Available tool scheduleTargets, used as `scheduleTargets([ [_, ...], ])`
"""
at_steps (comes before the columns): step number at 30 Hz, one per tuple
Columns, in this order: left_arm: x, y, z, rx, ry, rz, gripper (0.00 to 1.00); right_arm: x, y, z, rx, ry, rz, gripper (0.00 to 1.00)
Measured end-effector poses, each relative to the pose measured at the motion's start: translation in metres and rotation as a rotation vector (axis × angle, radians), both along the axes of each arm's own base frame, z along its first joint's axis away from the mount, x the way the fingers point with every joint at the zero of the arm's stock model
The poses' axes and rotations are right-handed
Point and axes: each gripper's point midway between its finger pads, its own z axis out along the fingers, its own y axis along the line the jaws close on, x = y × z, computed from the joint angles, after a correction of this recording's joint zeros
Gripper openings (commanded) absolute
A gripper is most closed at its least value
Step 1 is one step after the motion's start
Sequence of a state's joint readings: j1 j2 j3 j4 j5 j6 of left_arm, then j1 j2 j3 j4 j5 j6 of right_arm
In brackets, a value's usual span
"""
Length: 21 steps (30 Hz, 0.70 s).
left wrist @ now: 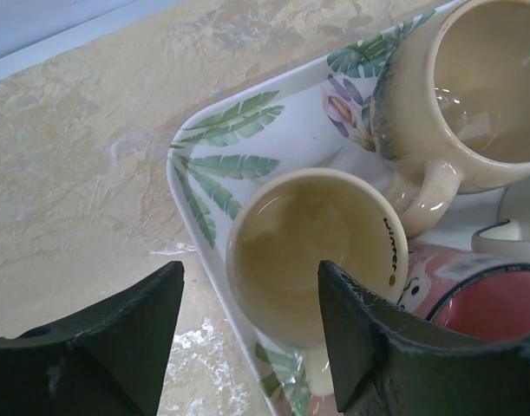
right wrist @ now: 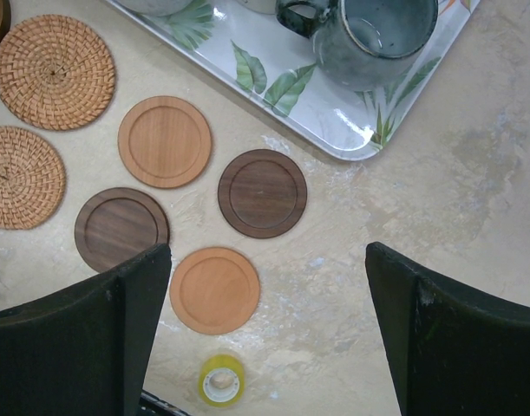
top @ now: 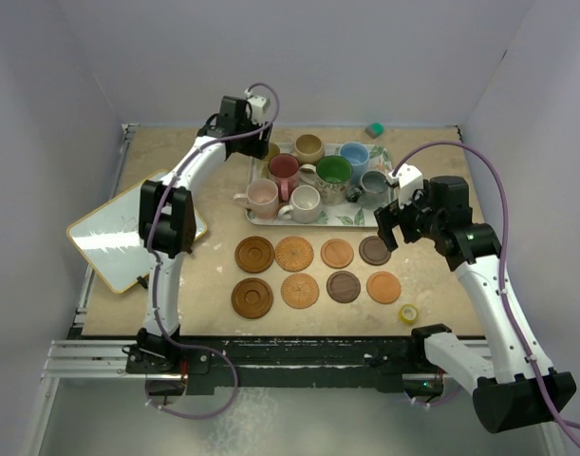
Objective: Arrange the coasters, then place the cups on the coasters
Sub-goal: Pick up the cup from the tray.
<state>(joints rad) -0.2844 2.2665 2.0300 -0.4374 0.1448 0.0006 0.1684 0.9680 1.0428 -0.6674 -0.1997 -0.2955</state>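
Note:
Eight coasters (top: 294,254) lie in two rows of four in front of the tray; several show in the right wrist view, among them a dark wooden one (right wrist: 262,192) and an orange one (right wrist: 214,289). The cups stand on the leaf-print tray (top: 318,223). My left gripper (left wrist: 250,277) is at the tray's far left corner. Its jaws are apart, straddling the left wall of the yellow cup (left wrist: 308,234); the left finger (left wrist: 117,338) is clear of it. The tan cup (left wrist: 473,87) stands just to its right. My right gripper (right wrist: 266,260) hovers open and empty over the right-hand coasters.
A small yellow tape roll (right wrist: 220,380) lies near the front edge, right of the coasters. The grey cup (right wrist: 377,35) sits in the tray's near right corner. A framed white board (top: 133,237) lies at the left. A small green block (top: 374,129) is by the back wall.

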Motion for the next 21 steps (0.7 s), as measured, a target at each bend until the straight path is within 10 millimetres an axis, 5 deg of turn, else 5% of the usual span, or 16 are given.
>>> scheduleTargets([
  [10,0.006,-0.008,-0.036,0.051,0.072,0.021,0.42,0.001,0.0,-0.002,-0.002,0.007,0.002,0.93],
  [21,0.008,-0.008,-0.028,0.051,0.065,0.034,0.29,0.0,0.0,-0.004,-0.004,0.012,0.003,0.93],
])
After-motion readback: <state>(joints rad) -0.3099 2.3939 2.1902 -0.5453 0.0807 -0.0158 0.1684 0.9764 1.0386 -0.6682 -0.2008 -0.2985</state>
